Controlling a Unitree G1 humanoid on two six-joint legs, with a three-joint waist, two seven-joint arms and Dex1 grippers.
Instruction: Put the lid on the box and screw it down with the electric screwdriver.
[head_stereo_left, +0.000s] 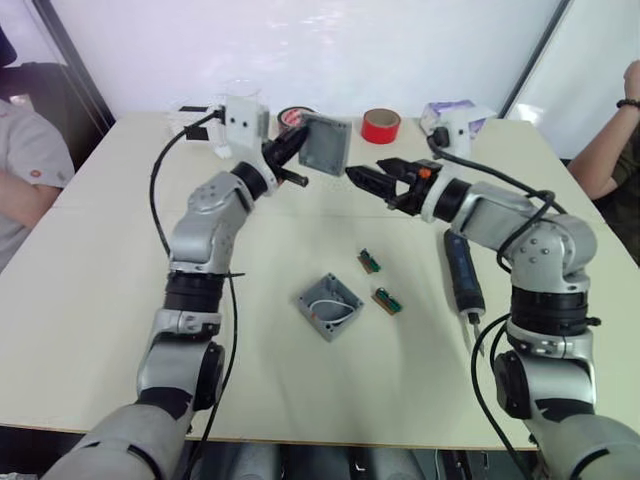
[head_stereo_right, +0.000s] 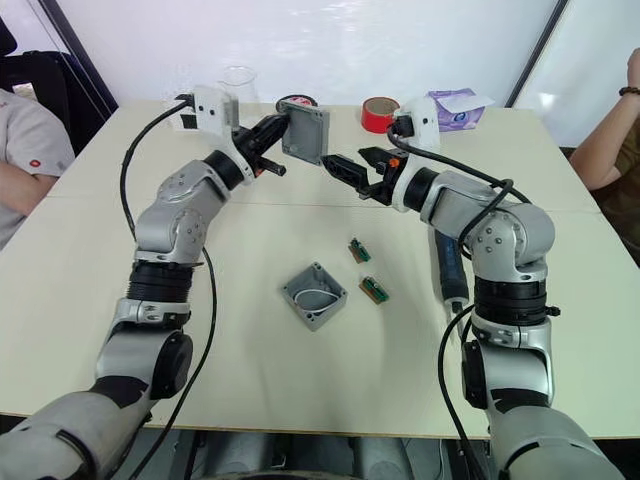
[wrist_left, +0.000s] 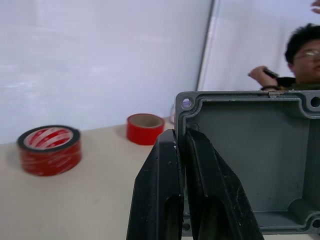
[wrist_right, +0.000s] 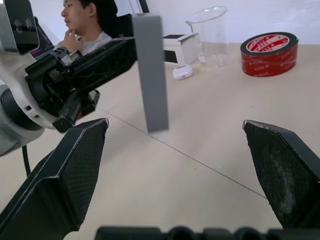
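Grey lid (head_stereo_left: 326, 145) we grasp upright in our left gripper (head_stereo_left: 296, 160) above the bench's far edge; our right gripper (head_stereo_left: 368, 180) is released beside it.

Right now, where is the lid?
The lid is held up above the table's far middle, clamped in the left gripper, with the open right gripper just beside it.

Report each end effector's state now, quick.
Left end effector: shut on the lid, held up above the table.
Right end effector: open, holding nothing, pointed at the lid.
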